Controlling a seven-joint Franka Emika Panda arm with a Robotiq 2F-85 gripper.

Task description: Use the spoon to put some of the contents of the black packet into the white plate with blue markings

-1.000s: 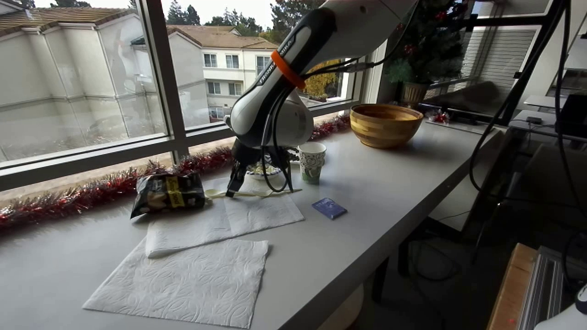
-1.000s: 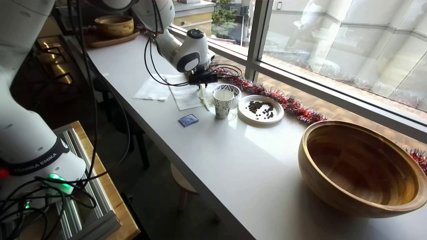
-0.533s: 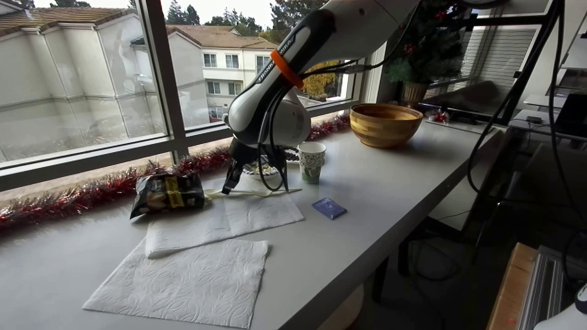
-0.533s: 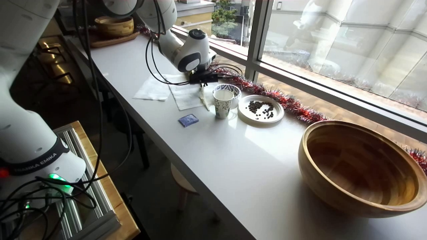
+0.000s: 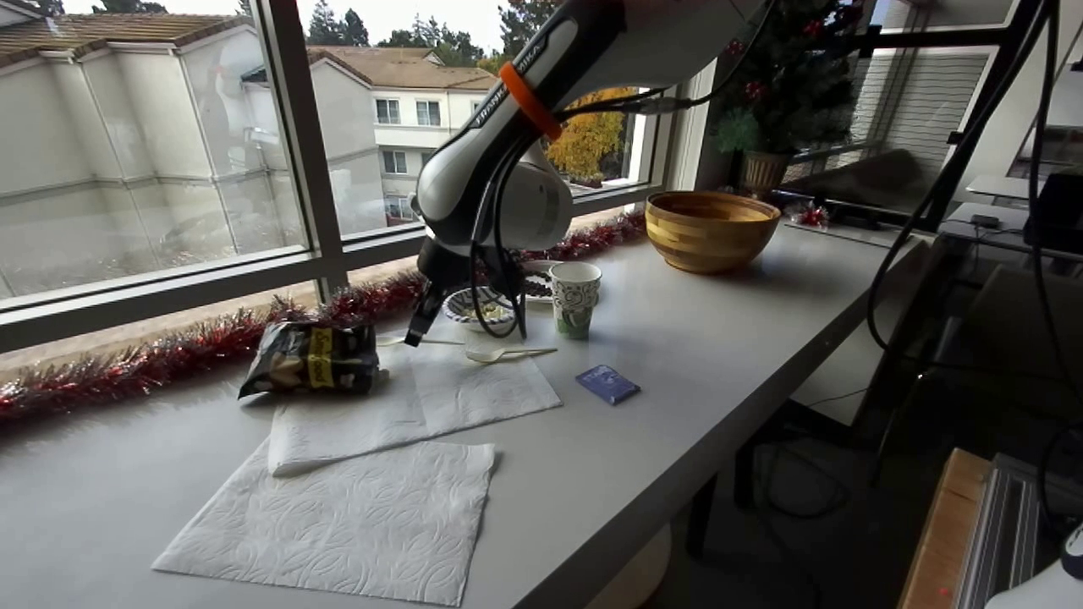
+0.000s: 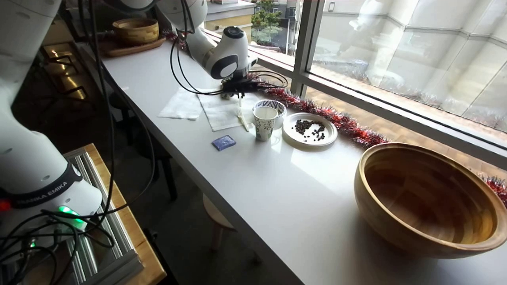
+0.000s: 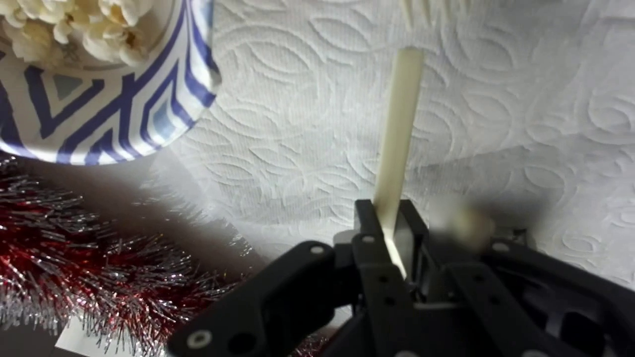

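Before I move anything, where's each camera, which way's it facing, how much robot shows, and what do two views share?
Wrist view: mounted by the gripper, seen shut on the spoon; looks down, catching part of the white plate with blue markings.
An exterior view: raised, at the end with the black packet, facing along the table, window left; arm and gripper show.
An exterior view: raised, close to the large wooden bowl, facing roughly opposite, window right; arm and base show.
Both exterior views share: cup, blue sachet.

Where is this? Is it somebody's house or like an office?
Maybe an office break area, dressed for the holidays, but I can't be sure. There's a long white counter, a patterned cup and red tinsel.
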